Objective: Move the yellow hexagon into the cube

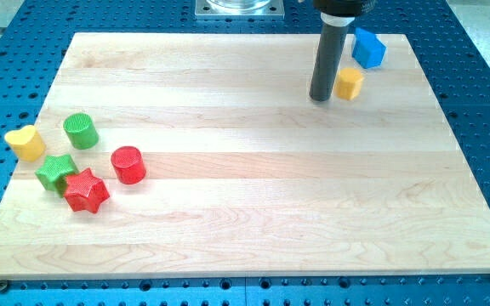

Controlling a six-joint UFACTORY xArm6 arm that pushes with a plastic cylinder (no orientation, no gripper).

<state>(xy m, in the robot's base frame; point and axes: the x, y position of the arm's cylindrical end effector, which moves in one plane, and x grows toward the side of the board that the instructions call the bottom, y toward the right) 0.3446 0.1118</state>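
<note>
The yellow hexagon point(349, 83) lies near the view's top right on the wooden board point(253, 212). The blue cube point(368, 48) sits just above and right of it, with a small gap between them. My tip point(320, 98) rests on the board right next to the hexagon's left side, close to touching it. The dark rod rises from there to the view's top edge.
At the view's left stand a yellow heart point(25, 142), a green cylinder point(81, 131), a green star point(56, 172), a red star point(87, 190) and a red cylinder point(128, 164). The board lies on a blue perforated table point(483, 102).
</note>
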